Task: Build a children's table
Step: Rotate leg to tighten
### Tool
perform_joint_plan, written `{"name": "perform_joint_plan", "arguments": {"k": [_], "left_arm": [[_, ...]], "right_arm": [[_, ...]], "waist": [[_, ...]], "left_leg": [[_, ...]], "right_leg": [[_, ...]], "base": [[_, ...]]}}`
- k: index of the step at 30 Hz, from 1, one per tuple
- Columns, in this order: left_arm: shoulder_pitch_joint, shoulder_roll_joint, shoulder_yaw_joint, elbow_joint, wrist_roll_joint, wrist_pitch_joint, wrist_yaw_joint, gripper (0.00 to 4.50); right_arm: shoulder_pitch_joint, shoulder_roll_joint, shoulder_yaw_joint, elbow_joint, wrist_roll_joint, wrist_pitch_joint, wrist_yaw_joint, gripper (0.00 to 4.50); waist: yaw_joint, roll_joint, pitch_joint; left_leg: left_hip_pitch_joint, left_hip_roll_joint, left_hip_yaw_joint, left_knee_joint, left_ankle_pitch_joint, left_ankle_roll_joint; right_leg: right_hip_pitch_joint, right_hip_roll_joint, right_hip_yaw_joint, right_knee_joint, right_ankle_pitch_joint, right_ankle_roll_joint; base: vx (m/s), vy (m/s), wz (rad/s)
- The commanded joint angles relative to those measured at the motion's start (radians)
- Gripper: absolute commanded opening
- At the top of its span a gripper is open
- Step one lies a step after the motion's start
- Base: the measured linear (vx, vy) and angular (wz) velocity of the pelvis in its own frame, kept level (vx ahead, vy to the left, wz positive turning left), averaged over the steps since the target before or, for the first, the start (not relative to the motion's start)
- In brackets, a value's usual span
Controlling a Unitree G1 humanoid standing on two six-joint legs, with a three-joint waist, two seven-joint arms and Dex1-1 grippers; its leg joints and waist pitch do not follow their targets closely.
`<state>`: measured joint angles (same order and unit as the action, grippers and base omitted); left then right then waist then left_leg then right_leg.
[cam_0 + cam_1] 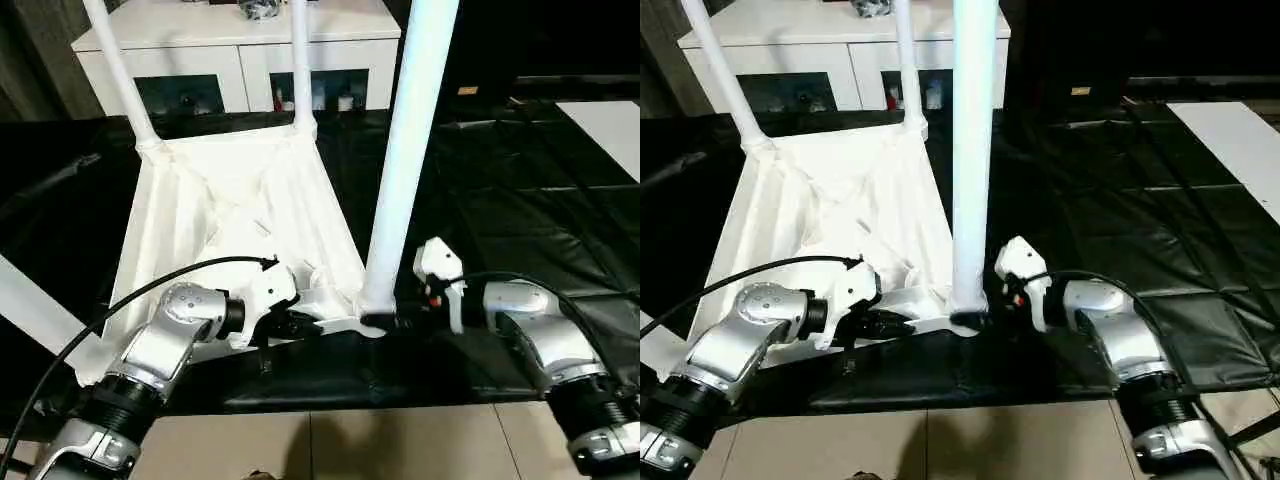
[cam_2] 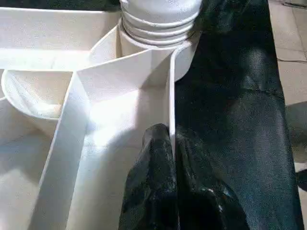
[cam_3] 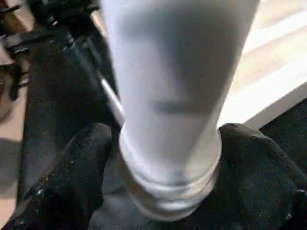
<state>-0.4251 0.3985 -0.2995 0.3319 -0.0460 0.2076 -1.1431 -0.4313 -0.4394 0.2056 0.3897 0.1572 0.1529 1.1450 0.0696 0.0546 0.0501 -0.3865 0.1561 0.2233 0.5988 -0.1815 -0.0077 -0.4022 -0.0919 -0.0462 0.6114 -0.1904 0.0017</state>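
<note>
three legs up, one corner still to check

the table top [image 1: 230, 215] lies upside down on the black desk [image 1: 520, 200], with its ribbed side facing up. it sits in the middle left of the scene, in front of a white cabinet [image 1: 240, 45] at the far side.

three white legs stand up from its corners. one far leg [image 1: 120, 70] is at the far left corner. another far leg [image 1: 301, 60] is at the far right corner. the big near leg [image 1: 405, 150] stands in the near right corner socket, close to the robot. at its base the screw rings can still be seen above the socket, so it may need more turning.

the near left corner is behind the left arm, so i cannot tell if the fourth leg is in. a white piece [image 1: 30, 305] shows at the left edge, and i cannot tell what it is.

the left end effector [image 2: 165, 139] is pinched shut on the thin wall of the table top, just beside the near leg's socket. it looks like it holds the top steady.

the right end effector [image 3: 168, 158] is wide apart, with one black finger on each side of the near leg's base. it does not squeeze the leg tight.

what is left, i think: finish the near leg, see to the last corner, and turn the table the right way up.

there are no words or labels that can be read.
</note>
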Motion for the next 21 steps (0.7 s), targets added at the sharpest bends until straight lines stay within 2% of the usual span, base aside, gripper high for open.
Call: {"name": "perform_joint_plan", "arguments": {"k": [1,5,14,18,19,21], "left_arm": [[0.000,-0.016,0.024,-0.022,-0.072,-0.035,-0.034,0.00],[-0.001,-0.015,0.025,-0.020,-0.071,-0.036,-0.036,0.00],[0.000,-0.015,0.024,-0.019,-0.067,-0.035,-0.041,0.00],[0.007,-0.011,0.023,-0.024,-0.067,-0.035,-0.042,0.00],[0.008,-0.011,0.023,-0.023,-0.066,-0.036,-0.042,0.00],[0.011,-0.009,0.023,-0.023,-0.065,-0.037,-0.042,0.00]], "right_arm": [[-0.001,-0.002,0.007,-0.024,-0.006,-0.004,0.004,3.86],[-0.011,0.003,0.003,-0.010,-0.001,-0.003,0.001,3.86],[-0.016,0.006,0.001,-0.004,0.005,0.004,0.005,2.90],[-0.015,0.007,0.001,-0.003,0.005,0.004,0.007,2.74],[-0.015,0.007,0.001,-0.001,0.005,0.003,0.007,2.71],[-0.015,0.009,0.000,0.000,0.005,0.002,0.005,2.67]], "waist": [[0.001,-0.026,-0.062],[0.002,-0.026,-0.061],[0.005,-0.025,-0.063],[0.006,-0.026,-0.063],[0.005,-0.030,-0.062],[0.007,-0.028,-0.062]], "left_leg": [[0.020,0.078,-0.045,-0.071,-0.216,0.066],[0.022,0.078,-0.045,-0.072,-0.227,0.067],[0.022,0.078,-0.045,-0.070,-0.214,0.067],[0.022,0.078,-0.045,-0.070,-0.216,0.068],[0.023,0.078,-0.044,-0.070,-0.220,0.067],[0.022,0.078,-0.045,-0.070,-0.218,0.065]], "right_leg": [[0.035,-0.067,0.043,-0.077,-0.238,-0.231],[0.033,-0.065,0.042,-0.079,-0.258,-0.232],[0.035,-0.065,0.042,-0.077,-0.239,-0.233],[0.035,-0.065,0.042,-0.077,-0.245,-0.231],[0.034,-0.065,0.042,-0.078,-0.252,-0.230],[0.034,-0.066,0.043,-0.078,-0.257,-0.230]], "base": [[0.000,0.000,0.00],[0.000,0.000,0.00],[0.000,0.000,0.00],[0.000,0.000,0.00],[0.000,0.000,0.00],[0.000,0.000,0.00]]}}
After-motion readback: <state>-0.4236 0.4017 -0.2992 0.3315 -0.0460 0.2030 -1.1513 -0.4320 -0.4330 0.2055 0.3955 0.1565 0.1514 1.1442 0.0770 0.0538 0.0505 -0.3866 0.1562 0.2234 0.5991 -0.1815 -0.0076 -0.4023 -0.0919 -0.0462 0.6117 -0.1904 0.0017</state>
